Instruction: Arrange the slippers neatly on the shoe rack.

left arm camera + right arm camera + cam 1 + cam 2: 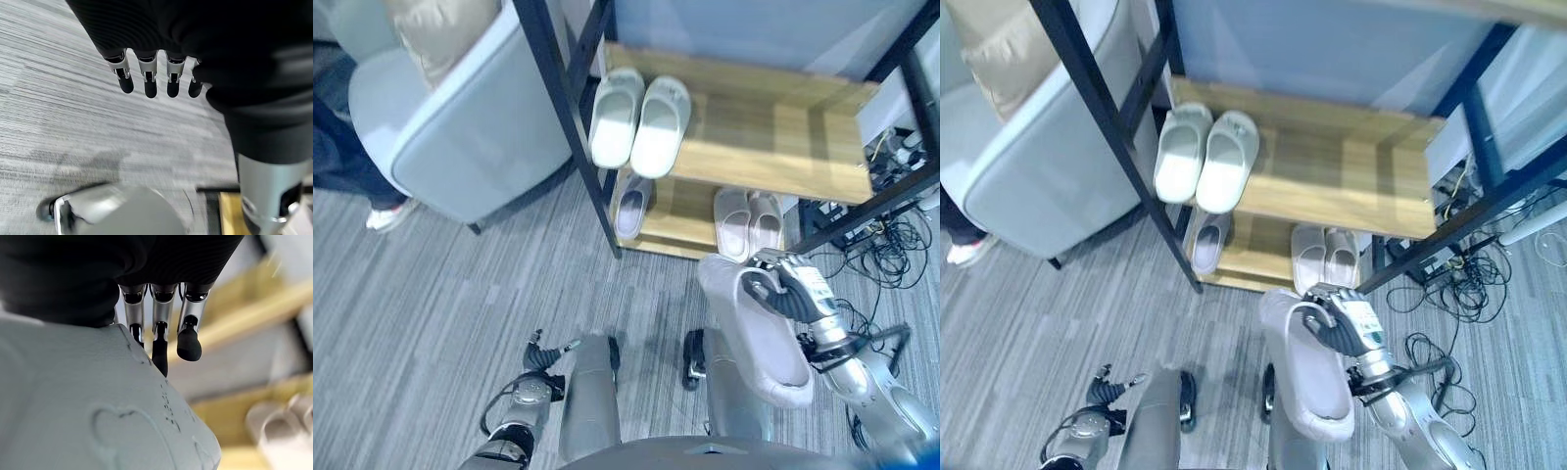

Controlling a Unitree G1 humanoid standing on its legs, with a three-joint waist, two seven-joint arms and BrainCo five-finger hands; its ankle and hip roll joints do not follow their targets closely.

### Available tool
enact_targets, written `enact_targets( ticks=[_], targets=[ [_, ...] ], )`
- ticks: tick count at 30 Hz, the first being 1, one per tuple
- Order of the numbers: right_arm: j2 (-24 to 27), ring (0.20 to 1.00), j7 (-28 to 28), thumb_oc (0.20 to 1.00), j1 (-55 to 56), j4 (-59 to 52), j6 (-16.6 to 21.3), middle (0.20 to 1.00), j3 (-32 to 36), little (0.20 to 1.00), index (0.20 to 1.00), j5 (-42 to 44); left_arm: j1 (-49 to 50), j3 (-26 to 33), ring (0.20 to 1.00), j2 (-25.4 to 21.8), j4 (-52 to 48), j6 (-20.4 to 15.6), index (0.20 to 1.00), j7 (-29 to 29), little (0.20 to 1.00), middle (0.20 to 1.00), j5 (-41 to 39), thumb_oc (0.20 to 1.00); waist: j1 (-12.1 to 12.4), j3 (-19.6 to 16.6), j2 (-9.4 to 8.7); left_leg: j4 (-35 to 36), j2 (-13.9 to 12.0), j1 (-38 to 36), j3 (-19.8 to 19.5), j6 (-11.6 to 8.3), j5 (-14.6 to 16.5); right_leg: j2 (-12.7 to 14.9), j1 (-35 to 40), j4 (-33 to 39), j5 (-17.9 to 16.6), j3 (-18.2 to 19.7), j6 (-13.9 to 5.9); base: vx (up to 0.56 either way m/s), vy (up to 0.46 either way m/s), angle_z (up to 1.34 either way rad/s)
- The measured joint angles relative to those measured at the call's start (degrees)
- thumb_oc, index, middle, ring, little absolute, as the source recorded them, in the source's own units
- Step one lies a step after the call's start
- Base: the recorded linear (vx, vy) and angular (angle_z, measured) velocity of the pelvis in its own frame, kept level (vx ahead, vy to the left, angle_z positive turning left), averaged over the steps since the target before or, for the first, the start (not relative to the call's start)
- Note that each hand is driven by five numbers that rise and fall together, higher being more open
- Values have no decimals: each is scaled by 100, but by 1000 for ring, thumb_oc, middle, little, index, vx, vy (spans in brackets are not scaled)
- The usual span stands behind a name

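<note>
My right hand [790, 291] has its fingers [189, 340] curled over the upper strap of a pale pink slipper [759, 338], held off the grey carpet [440, 294] at lower right. It looks like light, bendy foam; I judge a strap grip safest. Left hand [161, 78] hangs relaxed. Shoe rack [783, 137] upper centre, top shelf half free.
</note>
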State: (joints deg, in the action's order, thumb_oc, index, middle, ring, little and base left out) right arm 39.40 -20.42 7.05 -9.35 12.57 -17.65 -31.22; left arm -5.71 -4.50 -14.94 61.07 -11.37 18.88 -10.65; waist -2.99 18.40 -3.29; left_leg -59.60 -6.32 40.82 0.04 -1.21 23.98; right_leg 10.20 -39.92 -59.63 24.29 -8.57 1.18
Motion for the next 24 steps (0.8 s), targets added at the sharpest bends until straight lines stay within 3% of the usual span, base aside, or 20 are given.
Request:
enact_targets(
  ticks=[2,4,7,8,11,12,15,21,24],
  targets=[
    [-17,200,-235,200,-1194,392,-109,200,-104,200,200,-110,35,-214,1000,-135,-465,-56,1000,157,1000,1000,-188,1000,75,186,18,-1229,-13,1000,-275,-43,356,44,-894,-1187,436,-8,150,-184,20,12],
    [14,200,-405,200,-2661,798,-255,200,-110,200,200,-151,-454,-599,1000,-368,-1158,-150,1000,393,1000,1000,-246,1000,309,246,23,-2233,133,2449,-475,-20,507,190,-2351,-2313,678,43,267,-172,52,21],
    [5,200,-643,200,-3126,955,-367,200,-84,200,200,-103,-825,-648,1000,-445,-1417,-295,1000,436,1000,1000,-422,1000,426,259,39,-2894,200,3381,-548,11,569,354,-3259,-3061,821,88,392,-6,30,16],
    [2,200,-802,200,-3181,1012,-392,200,-148,200,200,-114,-777,-671,1000,-406,-1604,-379,1000,535,1000,1000,-498,1000,397,219,62,-3194,271,3589,-568,113,679,398,-3469,-3364,947,152,395,80,26,10],
    [99,200,-1203,200,-3466,1051,-537,200,-316,200,200,-184,-600,-869,1000,-343,-1640,-556,1000,653,1000,1000,-631,1000,381,-57,290,-3878,362,4087,-666,106,933,432,-3922,-3997,1183,249,362,87,18,7],
    [21,200,-1345,200,-3816,1247,-607,200,-384,200,200,-383,-563,-892,1000,-248,-1662,-584,1000,662,1000,1000,-712,1000,513,-182,507,-4611,453,4570,-769,-5,1121,512,-4310,-4716,1436,321,239,106,23,8],
    [19,200,-1480,200,-4194,1381,-854,200,-395,200,200,-651,-515,-1164,1000,-227,-1679,-570,1000,860,1000,1000,-825,1000,655,-169,526,-5821,597,5433,-780,19,1423,595,-5239,-5953,1765,689,241,77,37,6],
    [116,200,-1664,200,-4656,2418,-1008,200,-590,200,200,-735,-367,-1463,1000,-384,-1702,-571,1000,913,1000,1000,-612,1000,688,80,463,-6122,627,5360,-618,49,1488,573,-5304,-6296,1760,1012,137,36,11,0],
    [291,200,-1902,200,-5277,2680,-1169,200,-490,200,200,-654,-399,-1506,1000,-513,-1786,-578,1000,929,1000,1000,-610,1000,661,535,441,-6220,627,5188,-561,55,1502,560,-5212,-6432,1767,1130,134,0,0,0]
  ],
)
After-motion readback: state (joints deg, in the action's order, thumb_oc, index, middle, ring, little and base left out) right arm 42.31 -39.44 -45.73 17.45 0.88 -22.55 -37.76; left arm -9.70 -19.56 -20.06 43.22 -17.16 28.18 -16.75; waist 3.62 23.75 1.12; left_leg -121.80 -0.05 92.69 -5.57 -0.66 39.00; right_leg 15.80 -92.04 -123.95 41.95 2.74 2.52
